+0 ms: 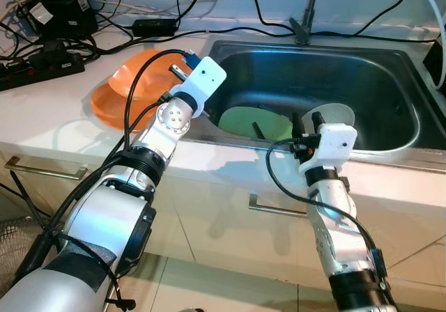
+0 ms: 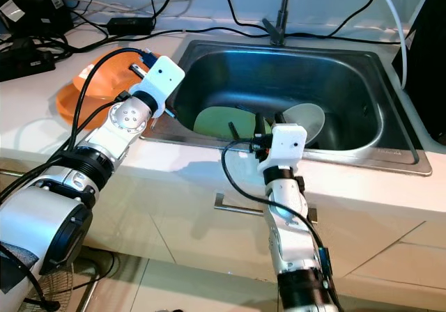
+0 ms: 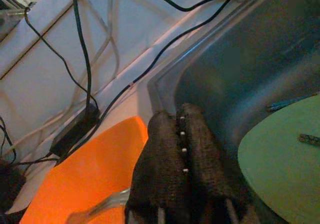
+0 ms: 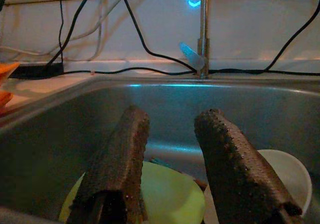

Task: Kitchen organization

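Two stacked orange plates [image 1: 115, 99] sit on the white counter left of the steel sink [image 1: 390, 54]. My left gripper [image 1: 178, 65] hovers over them by the sink's left rim, its fingers [image 3: 165, 149] shut together. A silvery utensil [image 3: 100, 204] shows beside them over the orange plate; I cannot tell if it is held. In the sink lie a green plate [image 1: 244, 120] with a dark utensil [image 1: 256, 129] on it and a white bowl [image 1: 336, 113]. My right gripper [image 1: 305, 122] is open above the sink's front edge, over the plate and bowl, and holds nothing.
A faucet [image 1: 306, 12] rises behind the sink. Power strips, an adapter and many black cables [image 1: 42, 54] crowd the counter's back left. Drawer handles [image 1: 275, 207] run along the cabinet front below. A black appliance [image 2: 428, 61] stands at the right.
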Controlling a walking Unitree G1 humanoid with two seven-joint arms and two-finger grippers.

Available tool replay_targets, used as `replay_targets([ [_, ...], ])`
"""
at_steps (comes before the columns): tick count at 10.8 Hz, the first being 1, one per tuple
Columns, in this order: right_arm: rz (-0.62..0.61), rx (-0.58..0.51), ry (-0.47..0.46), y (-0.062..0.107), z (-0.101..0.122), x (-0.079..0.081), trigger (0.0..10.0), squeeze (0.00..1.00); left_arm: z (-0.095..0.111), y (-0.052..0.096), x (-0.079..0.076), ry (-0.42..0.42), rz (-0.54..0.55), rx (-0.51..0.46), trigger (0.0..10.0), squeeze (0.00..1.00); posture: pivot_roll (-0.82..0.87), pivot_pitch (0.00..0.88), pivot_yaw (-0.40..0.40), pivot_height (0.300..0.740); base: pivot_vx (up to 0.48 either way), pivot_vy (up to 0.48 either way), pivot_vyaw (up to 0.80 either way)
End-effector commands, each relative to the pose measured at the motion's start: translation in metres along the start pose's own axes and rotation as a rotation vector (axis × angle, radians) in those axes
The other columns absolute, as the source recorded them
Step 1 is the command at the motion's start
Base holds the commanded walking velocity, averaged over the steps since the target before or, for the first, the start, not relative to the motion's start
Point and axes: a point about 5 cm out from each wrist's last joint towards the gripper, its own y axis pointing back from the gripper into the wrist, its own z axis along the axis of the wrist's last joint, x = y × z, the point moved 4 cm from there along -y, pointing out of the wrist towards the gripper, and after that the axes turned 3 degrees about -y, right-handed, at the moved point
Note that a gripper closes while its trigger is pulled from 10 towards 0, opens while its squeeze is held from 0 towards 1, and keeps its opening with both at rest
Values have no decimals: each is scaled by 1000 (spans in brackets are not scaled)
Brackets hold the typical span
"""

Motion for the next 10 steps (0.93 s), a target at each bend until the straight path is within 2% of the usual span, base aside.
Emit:
replay_targets([
  [1, -15, 56, -11, 2, -14, -1, 10000, 0, 7, -2, 12, -37, 27, -18, 0, 0, 108, 77, 94, 740, 0, 0, 0],
  [3, -7, 45, -19, -4, -13, 4, 10000, 0, 12, -3, 17, -75, 37, -36, 0, 0, 118, 52, 96, 740, 0, 0, 0],
  [4, -5, 36, -22, -9, -11, 5, 10000, 0, 25, -3, 26, -156, 74, -88, 0, 0, 120, 36, 96, 740, 0, 0, 0],
  [5, -2, 32, -22, -12, -10, 6, 10000, 0, 39, -4, 32, -170, 98, -150, 0, 0, 129, 25, 93, 740, 0, 0, 0],
  [6, 1, 19, -25, -17, -8, 6, 10000, 0, 84, 0, 44, -52, 116, -357, 10000, 0, 132, 16, 92, 740, 0, 0, 0],
  [7, 10, 12, -30, -20, -6, 9, 10000, 0, 99, 4, 47, 88, 101, -438, 10000, 0, 137, 7, 89, 740, 0, 0, 0],
  [8, 38, 0, -35, -21, -4, 15, 10000, 1000, 100, 9, 38, 318, 53, -485, 10000, 0, 139, 4, 88, 740, 0, 0, 0],
  [10, 62, -58, -20, -29, 14, 19, 10000, 1000, 96, 13, 16, 479, -46, -491, 10000, 0, 132, 0, 87, 740, 0, 0, 0],
])
